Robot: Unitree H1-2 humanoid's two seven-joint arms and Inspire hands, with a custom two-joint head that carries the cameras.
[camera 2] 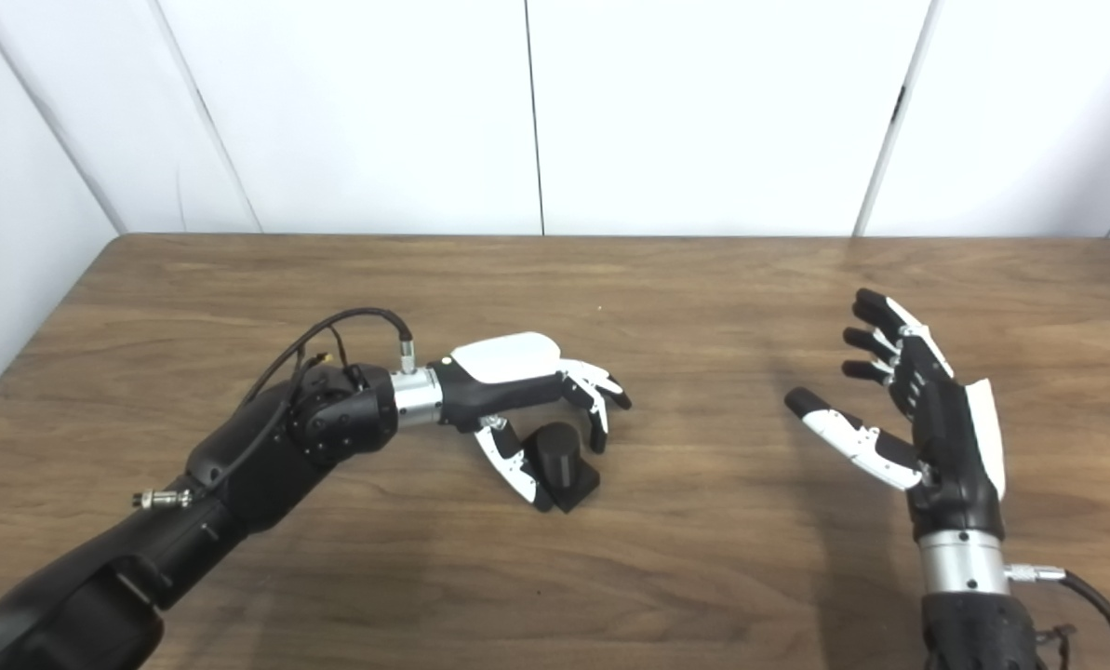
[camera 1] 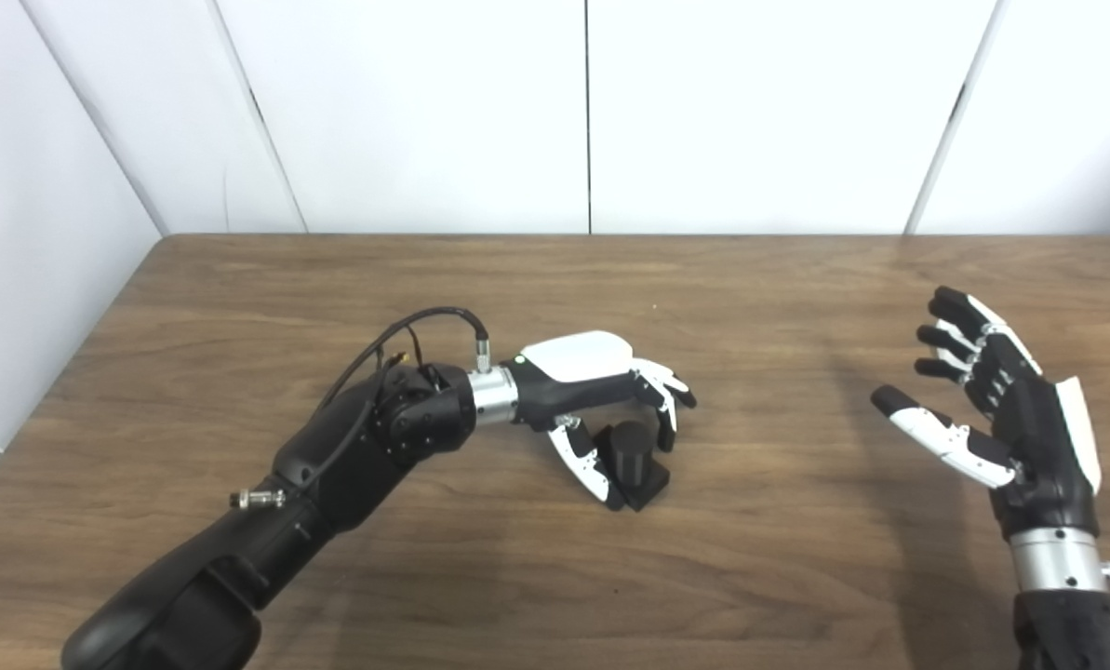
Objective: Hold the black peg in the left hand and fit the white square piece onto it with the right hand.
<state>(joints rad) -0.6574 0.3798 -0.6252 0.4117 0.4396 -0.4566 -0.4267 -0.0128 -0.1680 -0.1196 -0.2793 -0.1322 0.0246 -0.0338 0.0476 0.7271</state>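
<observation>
The black peg (camera 1: 631, 458) stands upright on the wooden table (camera 1: 555, 279), near the centre of the view. The left hand (camera 1: 601, 391) curls around it, fingers and thumb beside it but not clamped. The right hand (camera 1: 1001, 409) hovers far right, fingers spread, holding nothing

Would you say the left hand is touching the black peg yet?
Cannot tell. In both eye views the left hand curls around the black peg, thumb beside its base, but neither view plainly shows contact or a gap.
</observation>
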